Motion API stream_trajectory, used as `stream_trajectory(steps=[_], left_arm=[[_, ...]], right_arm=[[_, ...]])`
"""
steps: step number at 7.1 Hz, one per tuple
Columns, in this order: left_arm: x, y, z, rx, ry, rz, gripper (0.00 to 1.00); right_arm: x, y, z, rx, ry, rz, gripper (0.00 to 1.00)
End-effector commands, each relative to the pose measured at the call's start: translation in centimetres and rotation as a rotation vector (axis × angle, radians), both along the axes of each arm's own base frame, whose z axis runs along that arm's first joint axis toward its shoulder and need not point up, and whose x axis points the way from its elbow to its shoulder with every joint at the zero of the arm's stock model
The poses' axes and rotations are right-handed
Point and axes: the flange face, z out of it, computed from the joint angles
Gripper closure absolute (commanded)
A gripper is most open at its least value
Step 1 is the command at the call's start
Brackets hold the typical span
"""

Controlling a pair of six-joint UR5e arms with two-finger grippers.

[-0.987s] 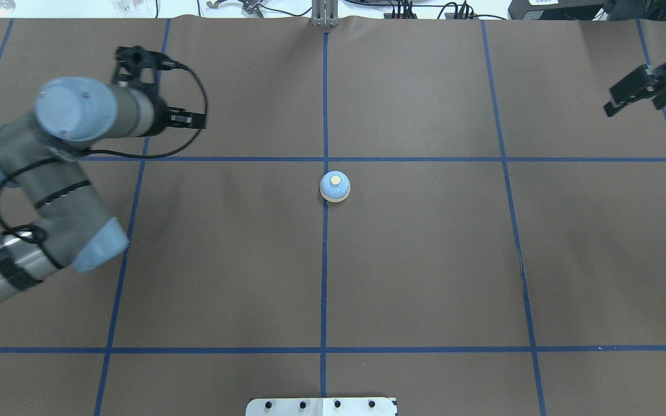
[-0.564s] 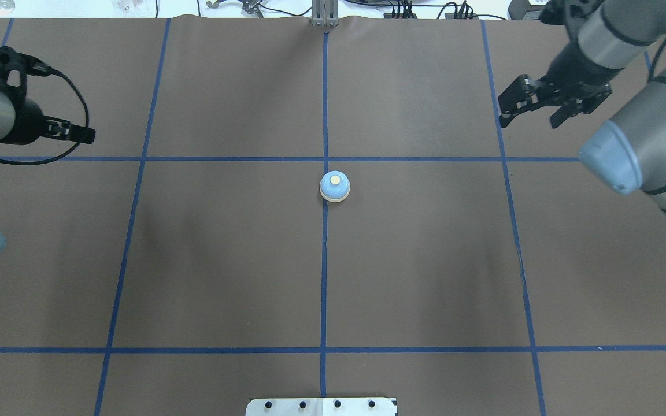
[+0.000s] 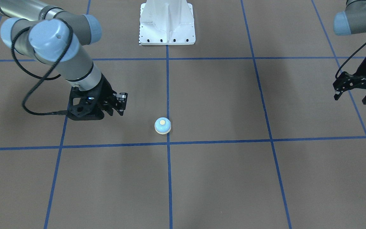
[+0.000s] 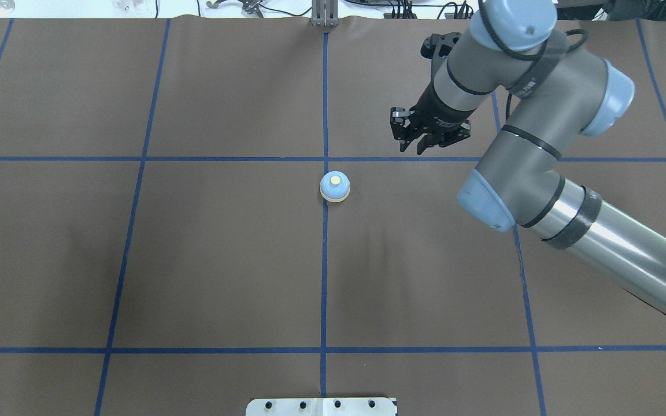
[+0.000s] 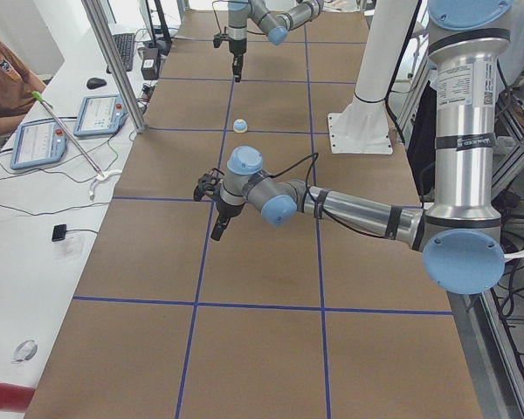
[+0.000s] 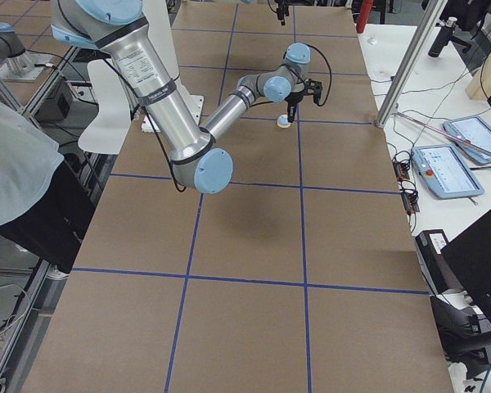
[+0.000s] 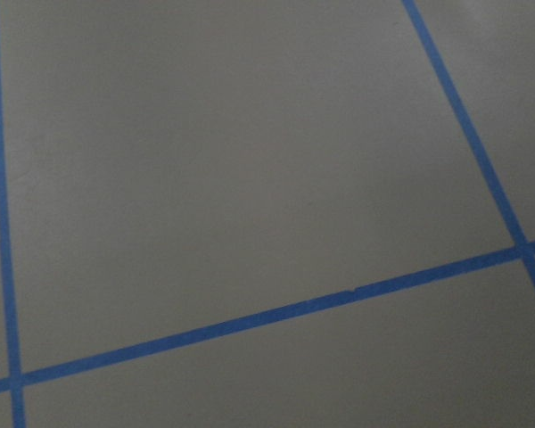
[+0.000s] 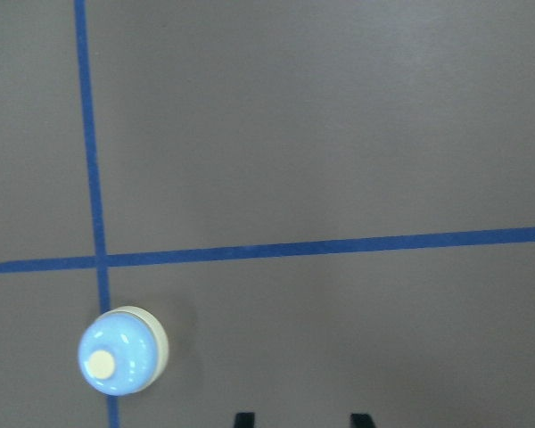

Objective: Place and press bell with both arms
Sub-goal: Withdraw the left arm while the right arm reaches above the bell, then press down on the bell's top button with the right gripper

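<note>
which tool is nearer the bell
Right. The right tool hangs just beyond the bell, toward the robot's right; the left tool is far off to the bell's left.

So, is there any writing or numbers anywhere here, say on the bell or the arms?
Nothing here is readable.
The bell: no writing on it.
The white sticker on the left arm: print too small to read.
The label on the right arm: too small too.
The tablets: screens too small to read.
</note>
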Motion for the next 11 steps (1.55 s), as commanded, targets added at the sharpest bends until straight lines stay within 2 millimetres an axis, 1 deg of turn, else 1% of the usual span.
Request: stream_trajectory(steps=[1, 2, 3, 5, 6, 8, 9, 11], left_arm=[[-0.9, 0.8, 0.6, 0.003, -0.009, 0.011, 0.0], [-0.9, 0.7, 0.6, 0.003, -0.009, 0.011, 0.0], [-0.9, 0.8, 0.6, 0.002, -0.008, 0.011, 0.0], [-0.9, 0.7, 0.6, 0.003, -0.009, 0.011, 0.0], [-0.9, 0.7, 0.6, 0.003, -0.009, 0.011, 0.0], [-0.9, 0.7, 0.7, 0.001, -0.01, 0.011, 0.0], [-0.8, 0.7, 0.8, 0.0, -0.012, 0.011, 0.0], [-0.8, 0.7, 0.9, 0.0, -0.013, 0.01, 0.0]], right_arm=[[-7.1, -0.2, -3.9, -0.009, 0.021, 0.01, 1.0], [-9.3, 0.3, -4.5, -0.005, 0.037, -0.002, 1.0], [-11.0, 0.9, -4.4, 0.0, 0.054, -0.011, 1.0], [-13.3, 0.9, -3.9, 0.0, 0.089, -0.015, 1.0], [-14.1, 1.4, -4.3, 0.013, 0.097, -0.013, 1.0], [-14.7, 0.8, -3.4, 0.01, 0.121, -0.006, 1.0], [-15.5, 0.6, -3.4, 0.008, 0.135, -0.005, 1.0], [-16.6, 1.0, -2.5, 0.012, 0.16, -0.002, 1.0]])
